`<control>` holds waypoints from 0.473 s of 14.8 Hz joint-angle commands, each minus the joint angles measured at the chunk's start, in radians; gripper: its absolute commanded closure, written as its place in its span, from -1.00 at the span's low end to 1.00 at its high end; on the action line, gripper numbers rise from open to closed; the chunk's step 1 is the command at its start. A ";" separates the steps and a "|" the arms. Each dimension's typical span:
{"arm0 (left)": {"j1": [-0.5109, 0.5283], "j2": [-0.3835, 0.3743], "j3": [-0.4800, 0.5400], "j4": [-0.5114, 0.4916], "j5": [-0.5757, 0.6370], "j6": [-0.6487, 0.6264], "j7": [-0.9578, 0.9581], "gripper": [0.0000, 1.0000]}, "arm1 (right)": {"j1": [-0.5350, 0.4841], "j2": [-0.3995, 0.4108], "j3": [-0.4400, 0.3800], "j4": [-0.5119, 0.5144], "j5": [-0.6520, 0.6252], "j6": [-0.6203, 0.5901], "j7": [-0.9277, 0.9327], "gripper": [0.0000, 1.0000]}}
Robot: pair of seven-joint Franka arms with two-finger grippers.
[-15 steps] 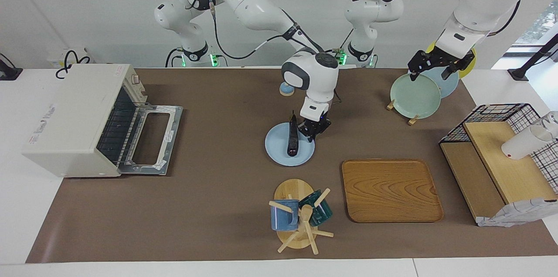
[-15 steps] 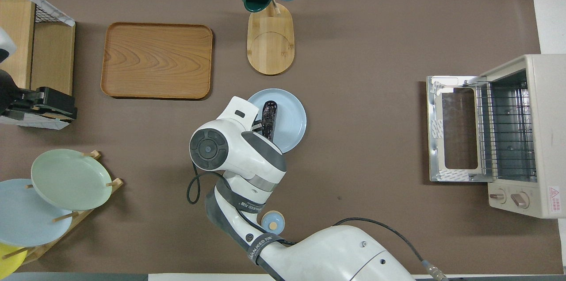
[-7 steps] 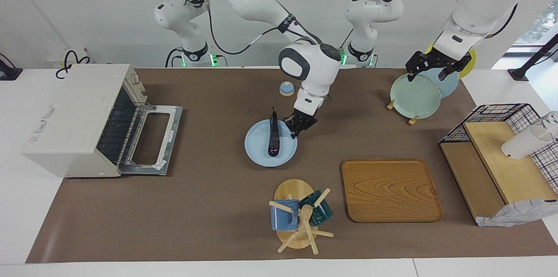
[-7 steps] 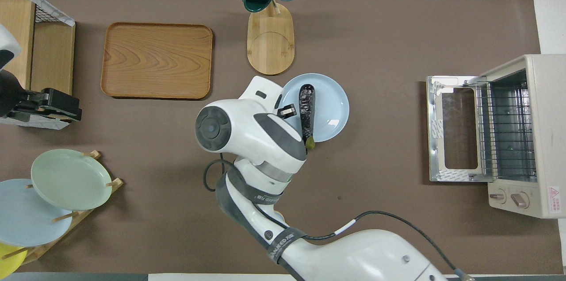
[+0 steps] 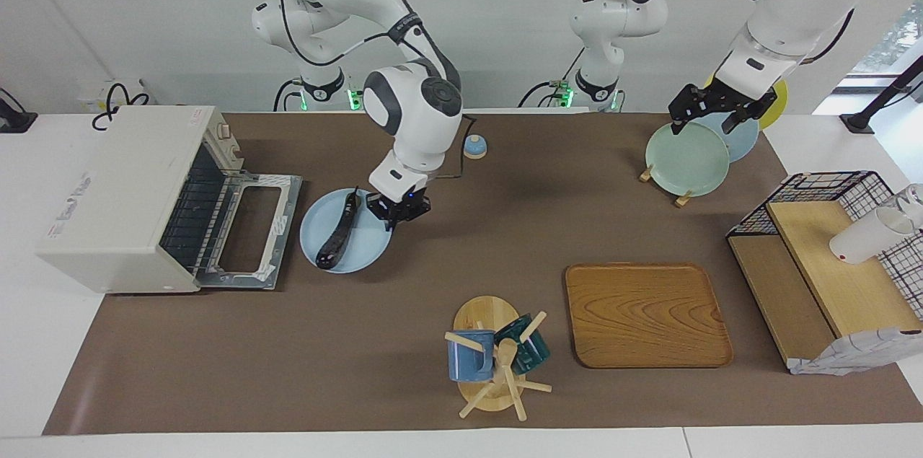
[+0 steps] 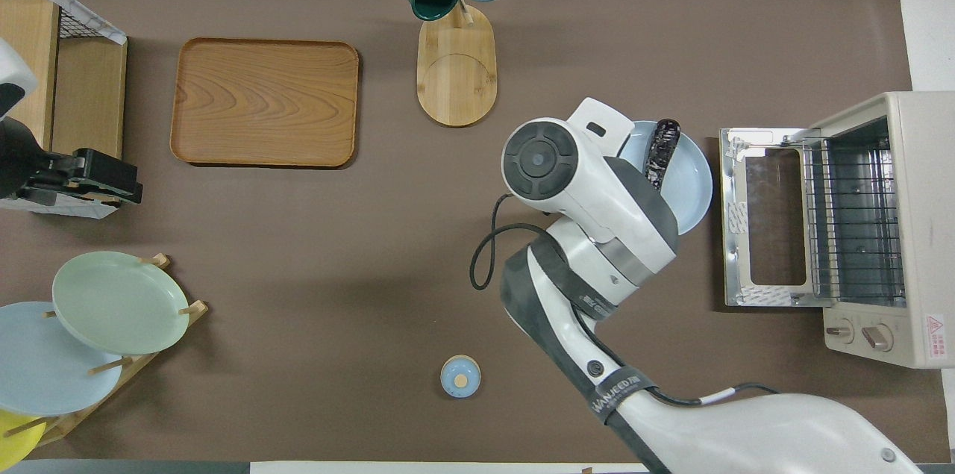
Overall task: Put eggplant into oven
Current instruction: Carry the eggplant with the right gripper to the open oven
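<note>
The dark purple eggplant (image 5: 337,239) lies on a light blue plate (image 5: 369,244). My right gripper (image 5: 396,211) is shut on the plate's rim and holds the plate just beside the open door (image 5: 254,229) of the cream-white oven (image 5: 115,191). In the overhead view the eggplant (image 6: 662,150) and the plate (image 6: 692,190) show next to the oven door (image 6: 761,216); the arm hides the right gripper there. The oven's (image 6: 888,228) wire rack shows inside. My left gripper (image 5: 710,110) waits open over the plate rack at the left arm's end of the table.
A mug tree (image 5: 494,360) with two mugs and a wooden tray (image 5: 645,314) lie farther from the robots. A small blue knob-lidded dish (image 5: 474,147) sits near the robots. A green plate (image 5: 686,159) stands in the rack, and a wire shelf (image 5: 829,256) stands beside it.
My right gripper has carried the blue plate with the eggplant across the table toward the oven, up to its open door. The left arm has barely moved.
</note>
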 commanded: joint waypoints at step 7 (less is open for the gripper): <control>0.006 -0.014 0.004 -0.010 -0.014 0.000 0.000 -1.00 | -0.329 -0.253 0.015 -0.256 -0.022 0.037 -0.336 1.00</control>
